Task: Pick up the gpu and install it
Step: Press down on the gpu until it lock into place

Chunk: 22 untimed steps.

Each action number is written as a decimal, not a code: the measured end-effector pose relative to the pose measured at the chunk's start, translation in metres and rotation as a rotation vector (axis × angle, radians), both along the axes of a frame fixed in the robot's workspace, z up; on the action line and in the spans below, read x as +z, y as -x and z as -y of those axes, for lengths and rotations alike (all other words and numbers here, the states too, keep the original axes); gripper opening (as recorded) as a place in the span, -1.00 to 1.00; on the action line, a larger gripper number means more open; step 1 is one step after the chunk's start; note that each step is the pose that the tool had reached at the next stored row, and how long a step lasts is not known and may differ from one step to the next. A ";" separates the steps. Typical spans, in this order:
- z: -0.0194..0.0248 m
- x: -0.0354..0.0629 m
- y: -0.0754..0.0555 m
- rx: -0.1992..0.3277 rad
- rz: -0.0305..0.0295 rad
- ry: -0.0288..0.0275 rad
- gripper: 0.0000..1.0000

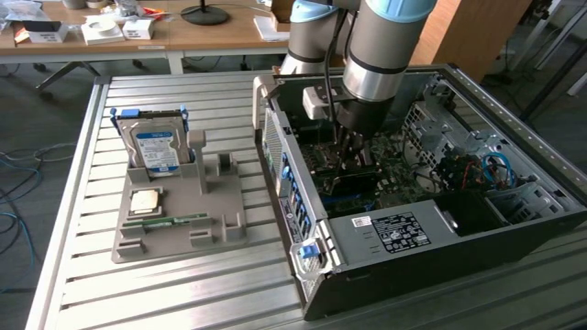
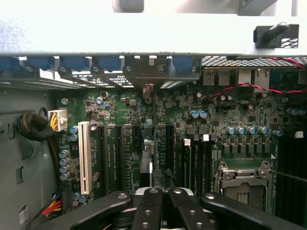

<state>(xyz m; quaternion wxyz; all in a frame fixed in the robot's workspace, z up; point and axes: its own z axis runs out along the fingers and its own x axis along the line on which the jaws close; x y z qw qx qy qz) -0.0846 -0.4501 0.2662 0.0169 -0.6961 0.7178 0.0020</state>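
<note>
Spanning ribbed metal table (image 1: 82, 275), grey tray (image 1: 179, 227), wooden desks (image 1: 183, 31) behind.

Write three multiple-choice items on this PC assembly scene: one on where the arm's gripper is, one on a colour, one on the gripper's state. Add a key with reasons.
1. Where is the gripper?
A. Inside the open computer case, over the motherboard
B. Above the grey parts tray
C. Over the wooden desk at the back

2. What colour is the long slot beside the black slots on the motherboard?
A. Red
B. White
C. Yellow

3. How do the gripper's fingers stand?
A. Spread wide
B. Shut, holding the hard drive
C. Shut together

Key:
1 A, the arm reaches down into the case in the exterior view.
2 B, the wrist view shows one white slot next to several black ones.
3 C, the fingers meet in the wrist view, while the hard drive stands upright in the grey tray.
</note>
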 end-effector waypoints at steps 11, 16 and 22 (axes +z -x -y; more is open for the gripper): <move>0.0003 -0.0008 0.001 0.000 0.0000 -0.0003 -0.79; 0.0004 -0.0010 0.001 0.000 0.0000 -0.0002 -0.79; 0.0004 -0.0014 0.001 0.000 0.0000 -0.0002 -0.79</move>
